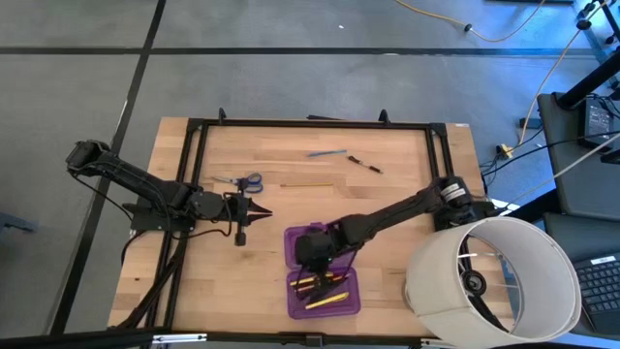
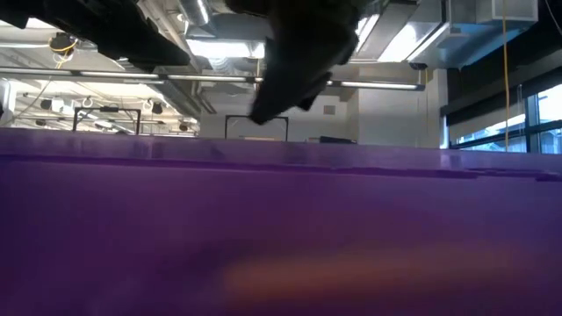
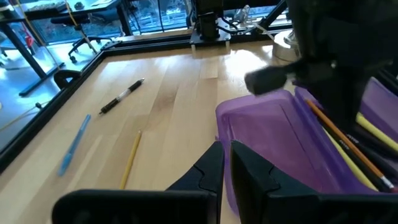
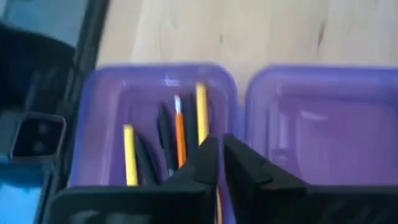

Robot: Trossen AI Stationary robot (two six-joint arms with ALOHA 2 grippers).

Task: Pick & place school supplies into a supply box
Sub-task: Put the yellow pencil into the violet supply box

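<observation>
Open table (image 1: 397,160) across upper centre; right arm (image 1: 387,215) crossing lower right above supply box (image 1: 351,296); white cylinder (image 1: 494,276) blocking lower right corner.

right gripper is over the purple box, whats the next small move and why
Probably lift the right gripper clear of the supply box: its fingers look shut and empty, pencils already lie in the box, and a yellow pencil, blue pen, black pen and scissors lie on the table. The left gripper waits nearby.
</observation>
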